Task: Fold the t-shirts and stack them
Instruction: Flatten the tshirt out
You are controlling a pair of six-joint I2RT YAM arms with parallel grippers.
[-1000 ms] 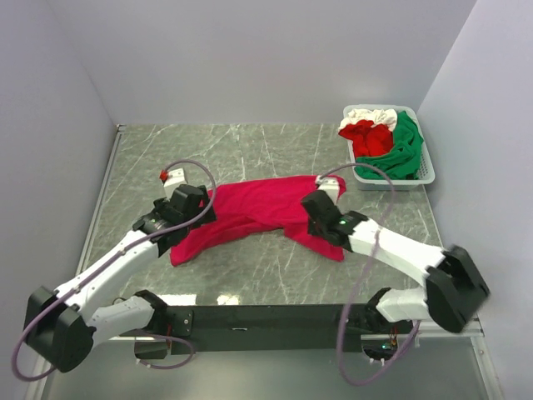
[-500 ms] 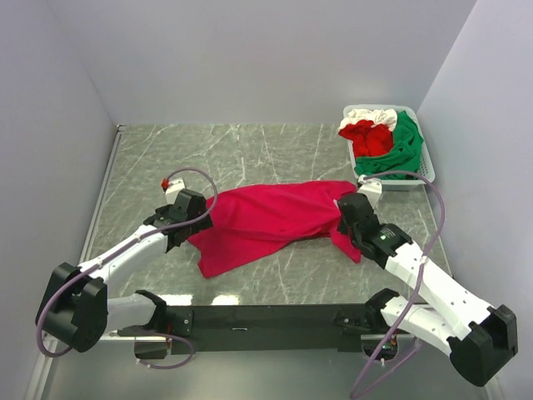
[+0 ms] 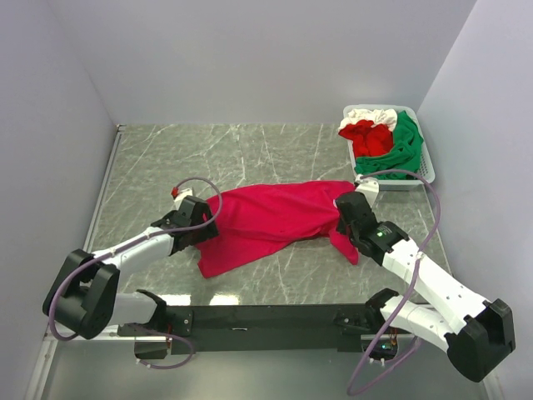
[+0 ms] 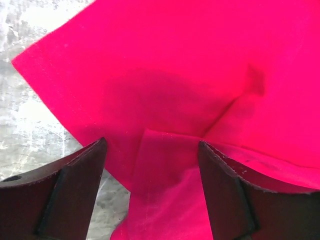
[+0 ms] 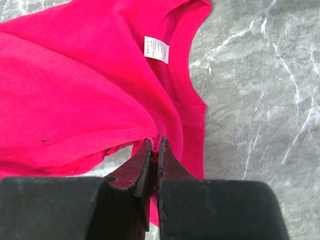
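You had the crimson shirt (image 3: 271, 218) lying in the middle of the table (image 3: 250, 150), stretched between the two arms with its right end close to the basket (image 3: 420, 177) at the far right corner, where the other shirts (image 3: 406, 146), white, red and green, were heaped. The left gripper (image 4: 151, 150) was low over the left end of the cloth with its fingers spread wide. Red fabric and a folded edge passed between them, but I judged that nothing was clamped there. The right gripper (image 5: 154, 150) had its fingers pressed together on a small pinch of the fabric at the right end, so on that side you did have hold of the shirt. The cloth looked light, thin and completely limp. It sagged into soft creases, one layer was doubled over another, and I judged that it would follow any pull and would not keep a shape by itself. It would probably drag on the stone surface rather than slide freely. For this reason the best places to take it seemed to be hems, seams or corners, where the edge is thicker, and with both grippers at once, far apart from each other. The long axis ran nearly from left to right across the table, with the left end a little nearer to the bases. The label (image 5: 156, 49) and the collar (image 5: 175, 30) appeared in the right wrist view, so I judged that the neck pointed to the right and the bottom hem to the left.
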